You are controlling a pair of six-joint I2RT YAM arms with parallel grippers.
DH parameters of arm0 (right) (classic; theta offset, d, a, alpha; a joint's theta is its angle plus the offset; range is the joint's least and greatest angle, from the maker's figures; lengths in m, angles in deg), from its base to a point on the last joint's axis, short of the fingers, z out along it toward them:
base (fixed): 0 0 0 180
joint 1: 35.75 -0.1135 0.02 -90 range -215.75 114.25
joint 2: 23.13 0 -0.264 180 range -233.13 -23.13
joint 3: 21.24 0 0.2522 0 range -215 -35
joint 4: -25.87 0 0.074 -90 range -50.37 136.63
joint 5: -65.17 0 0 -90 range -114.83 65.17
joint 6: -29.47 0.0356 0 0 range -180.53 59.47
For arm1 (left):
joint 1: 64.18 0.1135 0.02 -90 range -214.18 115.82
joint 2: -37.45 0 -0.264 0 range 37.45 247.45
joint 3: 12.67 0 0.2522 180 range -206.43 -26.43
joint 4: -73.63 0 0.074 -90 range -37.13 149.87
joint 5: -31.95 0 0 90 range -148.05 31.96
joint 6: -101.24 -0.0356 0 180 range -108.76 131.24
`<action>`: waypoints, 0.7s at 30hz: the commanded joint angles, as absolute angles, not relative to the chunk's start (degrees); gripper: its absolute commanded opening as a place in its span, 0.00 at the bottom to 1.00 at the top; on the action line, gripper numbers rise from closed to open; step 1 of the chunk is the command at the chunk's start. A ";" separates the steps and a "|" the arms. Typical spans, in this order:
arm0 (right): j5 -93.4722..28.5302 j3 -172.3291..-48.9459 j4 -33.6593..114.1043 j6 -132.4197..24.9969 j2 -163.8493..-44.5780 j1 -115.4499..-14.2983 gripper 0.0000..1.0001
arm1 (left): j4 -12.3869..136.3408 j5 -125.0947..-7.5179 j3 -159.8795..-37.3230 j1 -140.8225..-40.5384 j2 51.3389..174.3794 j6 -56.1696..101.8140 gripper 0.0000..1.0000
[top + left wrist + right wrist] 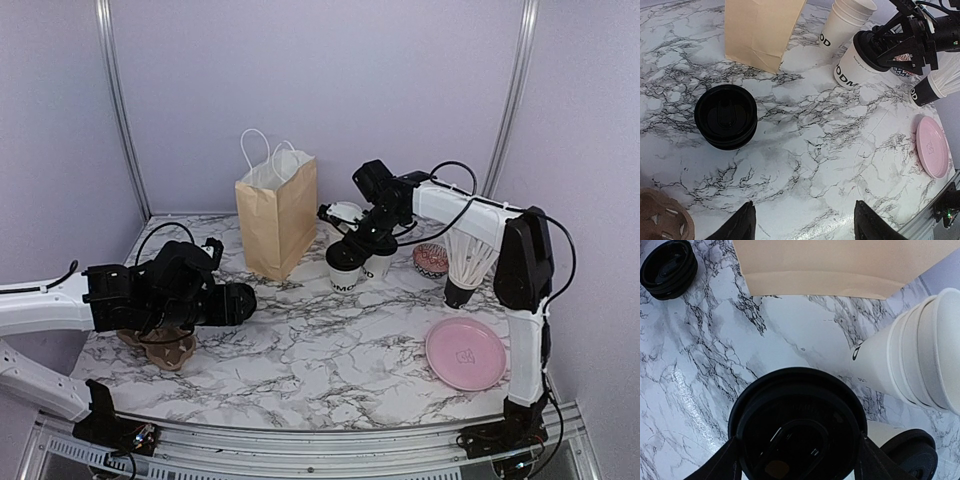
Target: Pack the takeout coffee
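The takeout coffee (pixel 344 272), a white paper cup with a black lid and dark lettering, stands on the marble table to the right of the brown paper bag (pixel 277 215). My right gripper (pixel 352 248) has come down over it. In the right wrist view its two fingers are on opposite sides of the black lid (pixel 797 425). The left wrist view shows the same cup (pixel 855 65) under the right gripper (pixel 890 47). Over the table's left half, my left gripper (pixel 802 215) is open with only marble between its fingers.
A stack of lidless white cups (pixel 845 22) stands just behind the coffee. A stack of black lids (pixel 726 116) lies in front of the bag. A pink plate (pixel 466 353), a patterned bowl (pixel 431 259) and a brown cup carrier (pixel 170 348) are also on the table.
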State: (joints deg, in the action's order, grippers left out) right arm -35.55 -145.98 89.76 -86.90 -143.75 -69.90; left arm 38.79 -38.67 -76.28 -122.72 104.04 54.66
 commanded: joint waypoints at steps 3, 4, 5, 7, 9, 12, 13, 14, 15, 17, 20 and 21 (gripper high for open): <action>-34.26 -149.50 90.25 -85.20 -145.60 -69.32 0.76 | 38.79 -38.28 -76.18 -121.98 102.70 53.59 0.67; -34.31 -149.57 90.31 -85.14 -145.65 -69.24 0.78 | 38.84 -38.15 -76.30 -121.81 102.54 53.34 0.67; -34.37 -149.67 90.34 -85.02 -145.65 -69.23 0.81 | 38.80 -38.10 -76.53 -121.57 102.50 53.00 0.68; -34.88 -149.83 90.55 -84.88 -145.38 -69.23 0.87 | 38.76 -38.22 -77.14 -121.21 102.41 52.32 0.68; -35.37 -150.08 91.02 -84.62 -144.93 -69.19 0.91 | 38.48 -38.23 -77.91 -120.77 102.47 51.55 0.69; -36.29 -150.55 91.83 -84.26 -143.56 -69.20 0.92 | 37.43 -37.63 -79.86 -119.84 102.86 49.73 0.71; -36.86 -150.58 92.16 -84.19 -142.90 -69.23 0.92 | 36.90 -37.34 -80.87 -119.36 103.03 49.06 0.71; -37.55 -150.58 92.49 -84.17 -142.24 -69.22 0.92 | 36.32 -37.04 -82.15 -118.87 103.14 48.17 0.71; -38.41 -150.51 92.97 -84.17 -141.55 -69.23 0.92 | 35.53 -36.52 -83.79 -118.28 103.38 47.33 0.71; -41.00 -149.86 93.89 -84.53 -139.22 -69.23 0.92 | 33.53 -34.64 -87.90 -116.72 104.15 45.52 0.70; -44.06 -146.72 93.91 -85.31 -134.93 -69.19 0.92 | 31.75 -31.70 -94.98 -114.07 106.25 41.12 0.68; -44.91 -145.26 93.72 -85.57 -133.34 -69.17 0.92 | 31.54 -31.00 -97.22 -112.77 107.24 39.65 0.68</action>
State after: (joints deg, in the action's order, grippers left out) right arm -39.51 -147.34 92.95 -85.17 -141.54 -69.57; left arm 34.46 -35.94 -89.11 -116.10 104.89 46.57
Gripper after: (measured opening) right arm 0.921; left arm 0.688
